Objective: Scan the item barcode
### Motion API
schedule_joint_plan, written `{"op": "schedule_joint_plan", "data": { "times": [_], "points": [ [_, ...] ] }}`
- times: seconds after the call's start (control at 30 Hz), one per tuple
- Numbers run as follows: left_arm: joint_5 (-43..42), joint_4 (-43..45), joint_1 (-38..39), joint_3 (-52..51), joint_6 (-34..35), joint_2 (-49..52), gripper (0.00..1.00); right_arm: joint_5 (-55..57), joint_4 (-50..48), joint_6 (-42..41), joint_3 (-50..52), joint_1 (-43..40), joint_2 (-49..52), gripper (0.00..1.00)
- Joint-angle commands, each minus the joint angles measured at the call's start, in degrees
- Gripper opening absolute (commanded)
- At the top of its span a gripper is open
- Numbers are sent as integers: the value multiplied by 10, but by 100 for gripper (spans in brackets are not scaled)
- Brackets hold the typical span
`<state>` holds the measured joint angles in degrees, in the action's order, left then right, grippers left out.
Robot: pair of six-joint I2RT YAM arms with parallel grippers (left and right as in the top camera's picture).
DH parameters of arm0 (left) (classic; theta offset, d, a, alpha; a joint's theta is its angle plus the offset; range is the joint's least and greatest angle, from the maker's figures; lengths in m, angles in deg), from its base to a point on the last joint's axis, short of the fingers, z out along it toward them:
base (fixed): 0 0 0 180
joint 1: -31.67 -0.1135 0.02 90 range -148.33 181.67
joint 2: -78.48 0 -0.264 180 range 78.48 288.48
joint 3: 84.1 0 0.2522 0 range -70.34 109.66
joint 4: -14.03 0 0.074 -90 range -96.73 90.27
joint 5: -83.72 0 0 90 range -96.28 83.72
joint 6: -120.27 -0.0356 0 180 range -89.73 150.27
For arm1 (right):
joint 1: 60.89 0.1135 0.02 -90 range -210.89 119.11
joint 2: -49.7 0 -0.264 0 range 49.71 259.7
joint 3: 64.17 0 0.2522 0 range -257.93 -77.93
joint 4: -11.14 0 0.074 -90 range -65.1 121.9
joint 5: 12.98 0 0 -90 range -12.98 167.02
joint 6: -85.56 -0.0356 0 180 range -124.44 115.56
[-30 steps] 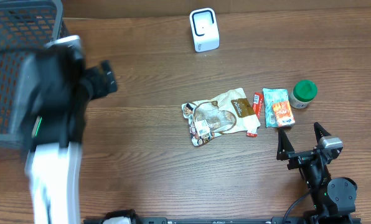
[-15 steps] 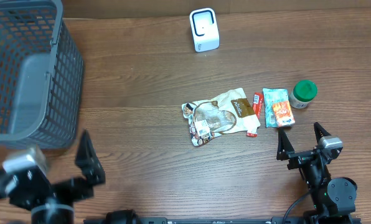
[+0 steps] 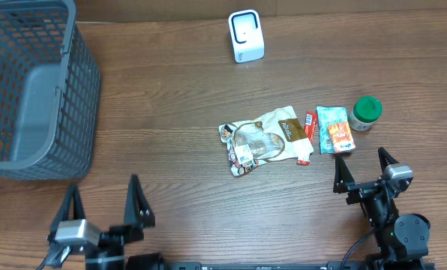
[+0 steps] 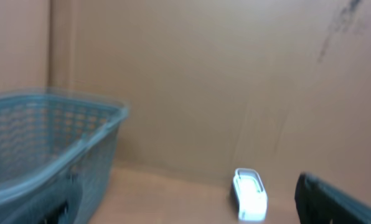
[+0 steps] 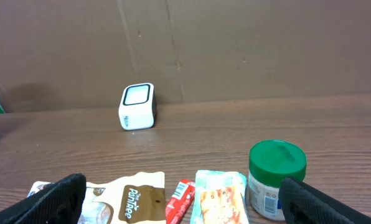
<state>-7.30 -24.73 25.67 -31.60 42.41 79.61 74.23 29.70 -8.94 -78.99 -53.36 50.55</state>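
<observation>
Left gripper (image 3: 103, 204) and right gripper (image 3: 362, 171) both point forward, level — jaws wide apart (nothing held in either).

Brown snack pouch (image 5: 131, 200) is showing white lettering beginning "Pan"; nothing else is reading clearly.

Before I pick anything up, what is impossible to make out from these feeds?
- Barcodes on the tan snack pouch, thin red stick packet and teal foil packet: too small overhead, and cut off by the bottom edge in the right wrist view.
- Left wrist view: blurred. Only the grey mesh basket and white box scanner show, none of the items.
</observation>
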Motion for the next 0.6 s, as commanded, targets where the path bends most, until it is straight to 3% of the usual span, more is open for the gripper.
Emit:
{"op": "schedule_joint_plan", "data": {
  "times": [0.0, 0.13, 0.23, 0.57],
  "points": [
    [-35, 103, 5, -73, 26, -7, 99, -3, -2, -2, 6, -3, -6, 100],
    [-33, 299, 8, -174, 33, -7, 99, -3, -2, -2, 6, -3, -6, 100],
    [-29, 392, 8, -241, 33, -9, 100, -3, -2, -2, 6, -3, -6, 100],
    [-35, 398, 8, -364, 38, -9, 100, -3, -2, -2, 6, -3, -6, 100]
  ]
}}
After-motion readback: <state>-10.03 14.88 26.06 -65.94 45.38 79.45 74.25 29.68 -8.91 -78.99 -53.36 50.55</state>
